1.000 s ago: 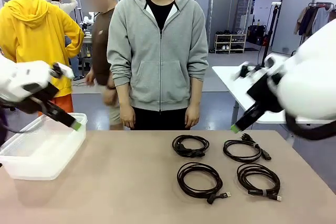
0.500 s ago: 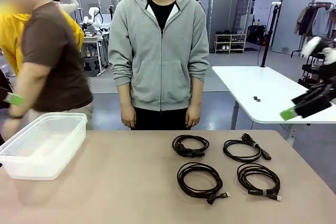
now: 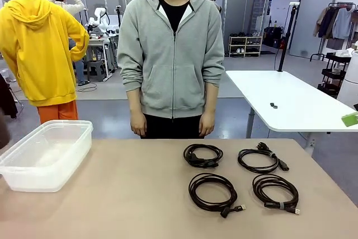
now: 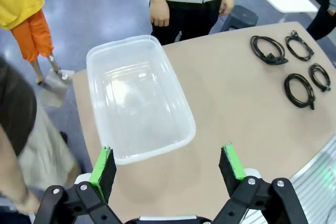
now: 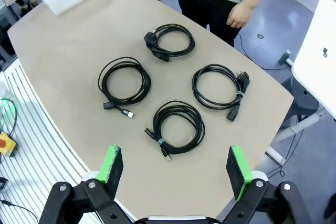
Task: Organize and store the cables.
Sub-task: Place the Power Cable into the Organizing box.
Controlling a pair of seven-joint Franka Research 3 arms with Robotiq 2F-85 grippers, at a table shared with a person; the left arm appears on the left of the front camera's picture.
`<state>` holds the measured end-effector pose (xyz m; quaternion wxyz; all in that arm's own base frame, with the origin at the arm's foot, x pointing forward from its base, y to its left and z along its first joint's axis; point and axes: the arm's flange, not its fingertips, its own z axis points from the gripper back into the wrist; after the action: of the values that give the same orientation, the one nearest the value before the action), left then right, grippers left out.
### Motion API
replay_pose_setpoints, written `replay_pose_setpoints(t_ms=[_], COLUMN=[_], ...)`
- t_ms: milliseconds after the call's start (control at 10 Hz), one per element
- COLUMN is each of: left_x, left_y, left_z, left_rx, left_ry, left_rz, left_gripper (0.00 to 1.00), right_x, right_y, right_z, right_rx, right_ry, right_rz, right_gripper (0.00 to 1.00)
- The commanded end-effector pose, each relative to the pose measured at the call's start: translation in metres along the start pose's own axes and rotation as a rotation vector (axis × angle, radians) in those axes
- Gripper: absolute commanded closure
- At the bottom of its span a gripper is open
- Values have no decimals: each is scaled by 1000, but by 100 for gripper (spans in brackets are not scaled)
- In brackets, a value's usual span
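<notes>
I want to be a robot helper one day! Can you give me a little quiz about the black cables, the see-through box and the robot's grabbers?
1. How many coiled cables lie on the table?
2. True or false: the clear box already holds one of them.
3. Pick one. The left gripper and the right gripper are: A, open and empty; B, shut on a cable; C, shut on the box.

Key
1. Four.
2. False: the box is empty.
3. A.
</notes>
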<state>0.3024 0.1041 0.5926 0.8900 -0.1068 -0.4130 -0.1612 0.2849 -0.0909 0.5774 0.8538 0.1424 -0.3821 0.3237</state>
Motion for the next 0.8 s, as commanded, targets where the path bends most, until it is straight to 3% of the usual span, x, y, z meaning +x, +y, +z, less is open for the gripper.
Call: replay_pose_setpoints(t_ms=[0,700], left_x=[2,2], left_y=[-4,-4], left_z=[0,0], left_rx=[-4,-4], left_ry=[-1,-1], left_rz=[-11,-11], left_gripper=[0,0], right_x=[2,2], right_y=[2,2], right_z=[-2,-2], right_rx=[5,5], right_ry=[2,2], right_rz=[12,12], right_gripper=[0,0])
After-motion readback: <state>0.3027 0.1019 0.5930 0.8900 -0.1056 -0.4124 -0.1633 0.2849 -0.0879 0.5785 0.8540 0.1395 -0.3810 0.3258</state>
